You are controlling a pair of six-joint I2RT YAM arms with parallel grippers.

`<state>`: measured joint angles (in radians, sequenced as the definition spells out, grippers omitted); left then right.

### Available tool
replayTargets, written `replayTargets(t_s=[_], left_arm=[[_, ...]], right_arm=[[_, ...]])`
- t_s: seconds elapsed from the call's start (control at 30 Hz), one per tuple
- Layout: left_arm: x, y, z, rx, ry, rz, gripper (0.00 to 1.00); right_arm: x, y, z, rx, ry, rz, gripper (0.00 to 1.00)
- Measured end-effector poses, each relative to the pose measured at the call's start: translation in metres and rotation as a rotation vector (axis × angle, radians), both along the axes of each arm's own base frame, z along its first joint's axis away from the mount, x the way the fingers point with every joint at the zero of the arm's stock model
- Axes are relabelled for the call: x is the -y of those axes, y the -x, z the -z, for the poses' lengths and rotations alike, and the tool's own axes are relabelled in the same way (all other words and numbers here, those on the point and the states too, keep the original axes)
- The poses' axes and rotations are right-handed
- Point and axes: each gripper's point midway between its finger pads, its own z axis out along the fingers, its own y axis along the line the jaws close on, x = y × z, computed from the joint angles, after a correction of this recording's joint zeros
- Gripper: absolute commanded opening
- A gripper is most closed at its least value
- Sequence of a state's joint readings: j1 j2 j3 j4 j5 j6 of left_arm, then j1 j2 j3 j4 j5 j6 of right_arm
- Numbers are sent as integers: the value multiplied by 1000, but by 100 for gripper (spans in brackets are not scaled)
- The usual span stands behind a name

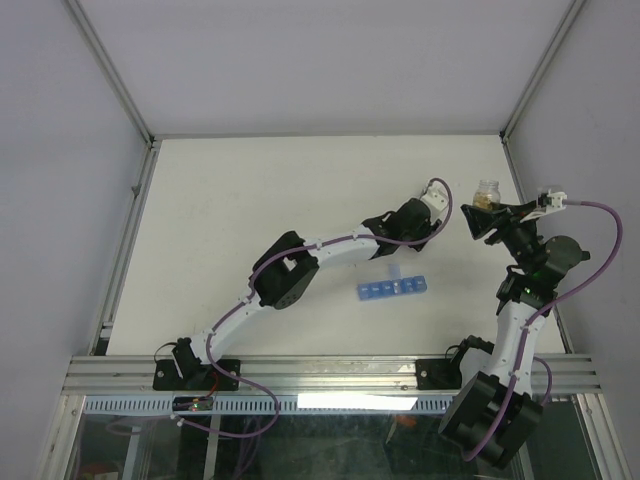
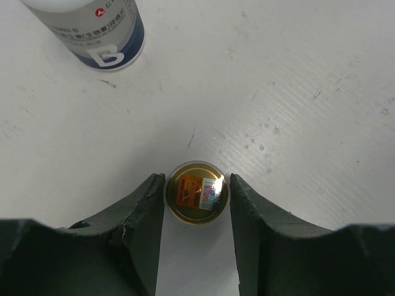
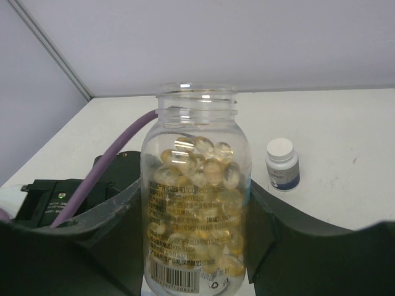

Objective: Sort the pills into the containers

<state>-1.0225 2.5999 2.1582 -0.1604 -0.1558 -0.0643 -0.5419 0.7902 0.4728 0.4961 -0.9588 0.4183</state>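
Pills (image 3: 199, 165), too many to count, fill one clear bottle (image 3: 196, 185) as a heap of glossy, amber, see-through capsules. The bottle is round, open at its threaded neck and wears a printed label. The right gripper (image 3: 196, 197) is clamped on its sides and holds it upright above the worktop's (image 1: 250, 200) far right corner. One organizer (image 1: 393, 289), a single row of small blue translucent boxes, lies right of the middle, nearer the front edge. One round gold lid (image 2: 197, 192) with an orange sticker lies flat on the worktop. The left gripper (image 2: 197, 179) has a dark finger hard against each side of its rim; whether they press it I cannot tell. One small white bottle (image 2: 92, 31) with a white cap and a dark blue band stands close by. The worktop is matt white, faintly scuffed and speckled. Pale grey walls (image 1: 300, 60) box it in, with metal posts (image 1: 110, 70) at the far corners and a ribbed metal rail (image 1: 320, 372) along the front edge.
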Motion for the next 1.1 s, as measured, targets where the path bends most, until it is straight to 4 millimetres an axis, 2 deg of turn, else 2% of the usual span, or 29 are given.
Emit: replayTargets(t_s=[0.13, 0.23, 0.33, 0.47, 0.67, 0.8, 0.87, 0.93, 1.1], left_arm=[[-19, 12, -3, -18, -19, -1, 33], [-32, 22, -13, -35, -3, -3, 32], [-45, 31, -33, -52, 45, 1, 32], [-65, 42, -72, -62, 146, 10, 31], [-127, 56, -117, -135, 346, 7, 31], [-179, 61, -137, -206, 519, 4, 31], [-196, 64, -147, -231, 591, 14, 31], [-204, 74, -159, -255, 656, 49, 32], [-210, 107, -193, -313, 798, 188, 31]], right_arm=[[0, 0, 1, -2, 0, -3, 0], [0, 1, 1, -3, 0, -5, 0], [-1, 1, 2, -6, 1, -15, 0], [-3, 2, 5, -17, -1, -36, 0], [-12, 5, 13, -47, -6, -110, 0], [-30, 8, 21, -76, 11, -210, 0], [-44, 11, 22, -82, 36, -281, 0], [-60, 15, 22, -78, 67, -359, 0], [-99, 30, 27, -69, 140, -561, 0]])
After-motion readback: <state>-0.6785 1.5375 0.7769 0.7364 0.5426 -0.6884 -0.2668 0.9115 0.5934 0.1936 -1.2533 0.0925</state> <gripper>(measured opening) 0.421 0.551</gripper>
